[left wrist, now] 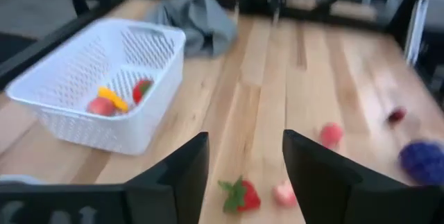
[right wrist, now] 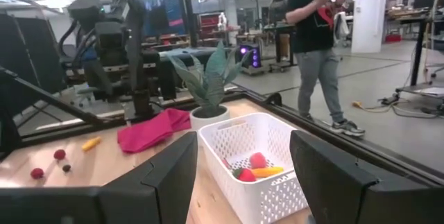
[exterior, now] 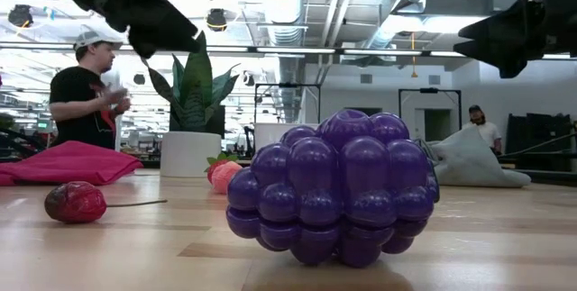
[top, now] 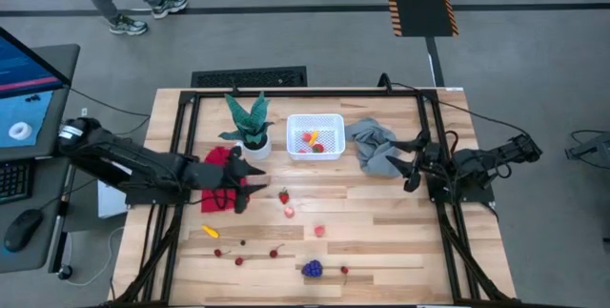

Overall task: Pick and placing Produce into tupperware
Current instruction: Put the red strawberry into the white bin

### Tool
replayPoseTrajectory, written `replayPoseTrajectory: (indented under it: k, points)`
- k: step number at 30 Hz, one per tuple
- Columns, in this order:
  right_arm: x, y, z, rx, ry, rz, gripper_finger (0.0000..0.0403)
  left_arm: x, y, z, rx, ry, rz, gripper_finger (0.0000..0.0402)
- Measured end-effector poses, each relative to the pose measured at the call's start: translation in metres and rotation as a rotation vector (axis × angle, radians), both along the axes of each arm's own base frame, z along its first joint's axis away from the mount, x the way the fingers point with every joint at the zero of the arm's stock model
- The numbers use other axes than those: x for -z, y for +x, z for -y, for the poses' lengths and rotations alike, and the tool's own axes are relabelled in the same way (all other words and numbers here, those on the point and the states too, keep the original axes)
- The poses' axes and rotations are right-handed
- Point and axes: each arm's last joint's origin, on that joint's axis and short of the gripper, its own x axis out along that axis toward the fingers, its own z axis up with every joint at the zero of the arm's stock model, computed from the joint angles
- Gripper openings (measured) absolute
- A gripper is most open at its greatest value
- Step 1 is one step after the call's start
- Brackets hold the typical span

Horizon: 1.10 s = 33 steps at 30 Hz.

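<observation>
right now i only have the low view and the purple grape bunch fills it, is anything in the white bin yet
Observer: Yes, the white bin holds a yellow piece and two red pieces.
Operator: where are the left fingers
Observer: The left fingers are open and empty, with a strawberry on the table just ahead of them.
Operator: and the right arm
Observer: The right fingers are open, off by the grey cloth.
</observation>
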Motion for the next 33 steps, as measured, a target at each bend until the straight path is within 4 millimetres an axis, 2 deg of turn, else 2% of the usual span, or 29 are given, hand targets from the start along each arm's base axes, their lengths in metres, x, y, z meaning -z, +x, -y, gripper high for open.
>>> replayPoseTrajectory:
  k: [5, 13, 24, 33]
  points:
    - [0.0, 0.0, 0.0, -0.01, -0.001, -0.001, 0.0254, 0.002, 0.024, 0.012, 0.048, 0.053, -0.099, 0.0211]
    - [0.001, 0.0, 0.0, -0.011, 0.016, 0.001, 0.0254, 0.026, 0.05, 0.02, 0.055, 0.113, -0.294, 0.0252]
    - [0.002, 0.0, -0.001, -0.022, 0.041, 0.0, 0.0254, 0.054, 0.066, 0.021, 0.016, 0.206, -0.445, 0.0252]
    - [0.003, 0.001, -0.002, -0.064, 0.051, -0.009, 0.0254, 0.067, 0.071, 0.016, 0.031, 0.199, -0.493, 0.0251]
